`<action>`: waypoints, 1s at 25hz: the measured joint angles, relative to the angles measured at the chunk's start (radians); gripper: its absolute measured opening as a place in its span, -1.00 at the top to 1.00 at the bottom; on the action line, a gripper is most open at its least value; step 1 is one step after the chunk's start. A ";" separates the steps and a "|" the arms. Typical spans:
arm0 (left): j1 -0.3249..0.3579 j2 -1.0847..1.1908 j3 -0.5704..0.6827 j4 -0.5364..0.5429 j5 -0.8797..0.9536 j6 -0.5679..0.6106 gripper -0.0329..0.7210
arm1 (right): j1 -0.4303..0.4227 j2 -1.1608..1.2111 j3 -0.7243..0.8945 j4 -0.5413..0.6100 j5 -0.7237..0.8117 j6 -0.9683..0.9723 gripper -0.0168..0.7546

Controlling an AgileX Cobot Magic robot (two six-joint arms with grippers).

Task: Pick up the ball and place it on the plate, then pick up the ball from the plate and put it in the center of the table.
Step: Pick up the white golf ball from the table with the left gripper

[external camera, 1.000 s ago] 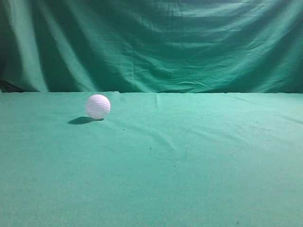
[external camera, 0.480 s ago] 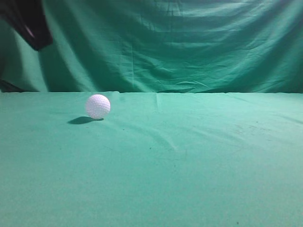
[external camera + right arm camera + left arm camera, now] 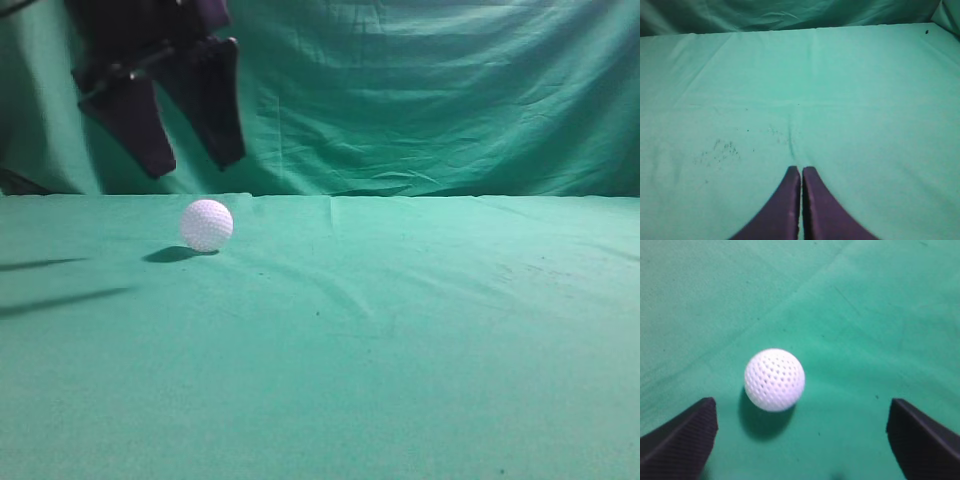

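Observation:
The white dimpled ball (image 3: pixel 207 225) rests on the teal-green table (image 3: pixel 400 330) at the back left. My left gripper (image 3: pixel 193 168) hangs open above it, its two dark fingers spread and clear of the ball. In the left wrist view the ball (image 3: pixel 774 379) lies on the cloth between and ahead of the open fingers (image 3: pixel 802 412), nearer the left one. My right gripper (image 3: pixel 801 170) is shut and empty, low over bare cloth; it is out of the exterior view. No plate shows in any view.
A draped green curtain (image 3: pixel 420 90) hangs behind the table's back edge. The cloth has shallow wrinkles near the middle (image 3: pixel 350 295) and some dark specks (image 3: pixel 720 150).
My left gripper has come in from the upper left and moved down and rightward until it hangs over the ball. Its shadows now fall on the cloth at left. The ball has not moved.

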 joint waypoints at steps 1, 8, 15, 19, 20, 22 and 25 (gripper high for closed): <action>0.000 0.019 -0.017 0.008 0.000 -0.018 -0.75 | 0.000 0.000 0.000 0.000 0.000 0.000 0.96; -0.002 0.138 -0.107 0.046 0.001 -0.043 -0.62 | 0.000 0.000 0.000 0.000 0.000 0.000 0.96; -0.002 0.195 -0.147 0.068 -0.002 -0.043 -0.64 | 0.000 0.000 0.000 0.000 0.000 0.000 0.96; -0.002 0.198 -0.147 0.069 -0.009 -0.043 -0.31 | 0.000 0.000 0.000 0.000 0.000 0.000 0.96; -0.002 0.199 -0.147 0.069 -0.011 -0.043 -0.21 | 0.000 0.000 0.000 0.000 0.000 0.000 0.96; -0.002 0.202 -0.147 0.069 -0.015 -0.043 0.06 | 0.000 0.000 0.000 0.000 0.000 0.000 0.96; -0.002 0.202 -0.148 0.069 -0.018 -0.043 0.08 | 0.000 0.000 0.000 0.000 0.000 0.000 0.96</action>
